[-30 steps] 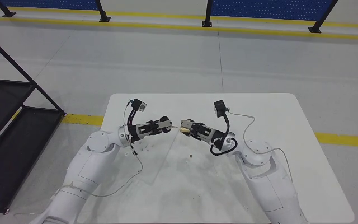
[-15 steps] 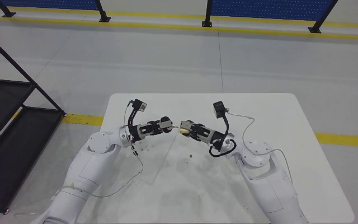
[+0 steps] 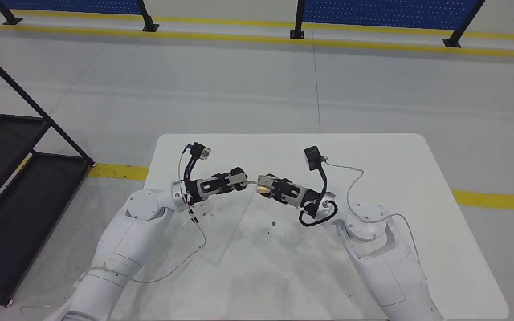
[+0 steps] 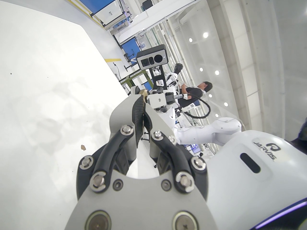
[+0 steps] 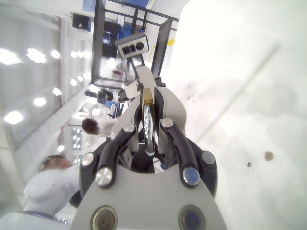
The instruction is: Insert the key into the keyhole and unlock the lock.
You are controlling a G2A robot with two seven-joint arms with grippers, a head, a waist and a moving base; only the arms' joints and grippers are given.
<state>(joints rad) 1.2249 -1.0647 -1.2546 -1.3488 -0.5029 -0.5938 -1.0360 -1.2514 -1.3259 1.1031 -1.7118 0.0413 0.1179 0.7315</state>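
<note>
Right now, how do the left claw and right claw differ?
The left claw pinches a thin key, nearly flat shut; the right claw is held wider by a thicker lock. Little of the key shows; the lock's brass body and shiny shackle show. Both claws are shut, meeting above the table.

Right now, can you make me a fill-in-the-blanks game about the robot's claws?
1. The right claw grips a brass padlock with a silver shackle, above the flat ____ table.
2. The left claw pinches a small metal key, aimed at the ____.
3. ____ claws face each other.
Missing words: white, padlock, two.
</note>
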